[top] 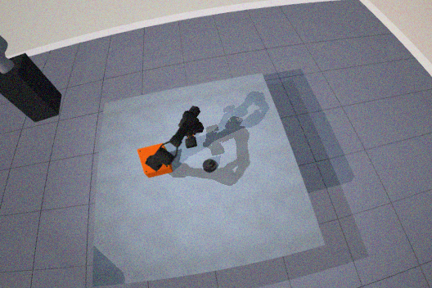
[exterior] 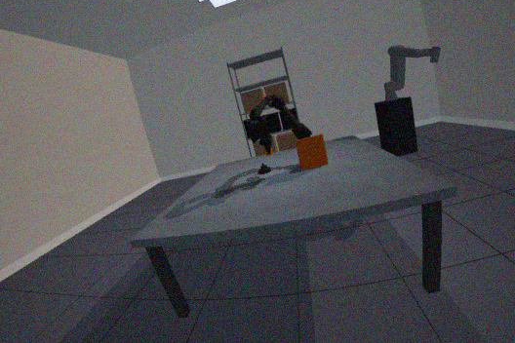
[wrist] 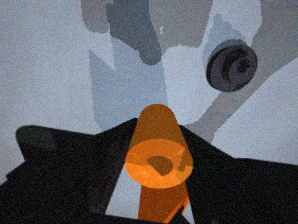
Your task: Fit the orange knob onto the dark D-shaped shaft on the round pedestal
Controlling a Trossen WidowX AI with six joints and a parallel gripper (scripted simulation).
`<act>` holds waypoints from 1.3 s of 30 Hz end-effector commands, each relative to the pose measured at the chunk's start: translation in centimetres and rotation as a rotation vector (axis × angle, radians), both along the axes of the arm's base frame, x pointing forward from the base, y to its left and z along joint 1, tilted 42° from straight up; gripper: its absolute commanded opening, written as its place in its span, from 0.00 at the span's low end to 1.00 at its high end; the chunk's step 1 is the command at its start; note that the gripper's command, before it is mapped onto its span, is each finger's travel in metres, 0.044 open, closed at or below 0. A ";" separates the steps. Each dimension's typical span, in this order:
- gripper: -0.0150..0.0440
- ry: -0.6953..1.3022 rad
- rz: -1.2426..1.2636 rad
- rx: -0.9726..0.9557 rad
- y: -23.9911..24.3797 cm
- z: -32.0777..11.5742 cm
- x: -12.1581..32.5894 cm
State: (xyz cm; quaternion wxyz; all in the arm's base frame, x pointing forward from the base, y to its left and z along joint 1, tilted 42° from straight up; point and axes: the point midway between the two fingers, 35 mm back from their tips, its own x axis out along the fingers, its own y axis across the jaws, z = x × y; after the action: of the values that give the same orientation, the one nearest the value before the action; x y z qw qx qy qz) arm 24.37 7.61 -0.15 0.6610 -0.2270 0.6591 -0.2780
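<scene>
The orange knob [wrist: 159, 162] [exterior: 270, 152] is between the fingers of my gripper [wrist: 157, 125] [exterior: 269, 149], which is shut on it. In the wrist view its wide end faces the camera, with a darker patch in the middle. The knob is held up in the air, clear of the pedestal. The dark round pedestal [top: 210, 165] [exterior: 264, 170] [wrist: 231, 67] stands on the table, up and to the right of the knob in the wrist view. Its shaft [wrist: 243, 66] shows as a small dark stub; its flat side cannot be made out.
An orange block [top: 146, 153] [exterior: 312, 153] is at the arm's base, on the pale table [top: 204, 226] [exterior: 380, 176]. Arm shadows fall around the pedestal. A black stand [top: 41, 96] [exterior: 396, 125] with another arm and a shelf rack [exterior: 258, 59] are beyond the table.
</scene>
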 end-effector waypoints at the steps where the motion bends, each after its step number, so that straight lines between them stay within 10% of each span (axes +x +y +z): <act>1: 0.25 -0.001 0.002 0.017 -0.5 0.6 0.6; 39: 0.25 -0.013 0.007 0.020 -9.9 4.2 5.4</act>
State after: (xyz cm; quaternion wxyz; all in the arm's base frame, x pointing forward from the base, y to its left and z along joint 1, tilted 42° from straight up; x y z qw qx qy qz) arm 29.34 -1.35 3.28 0.6640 -0.2191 0.6620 -0.2699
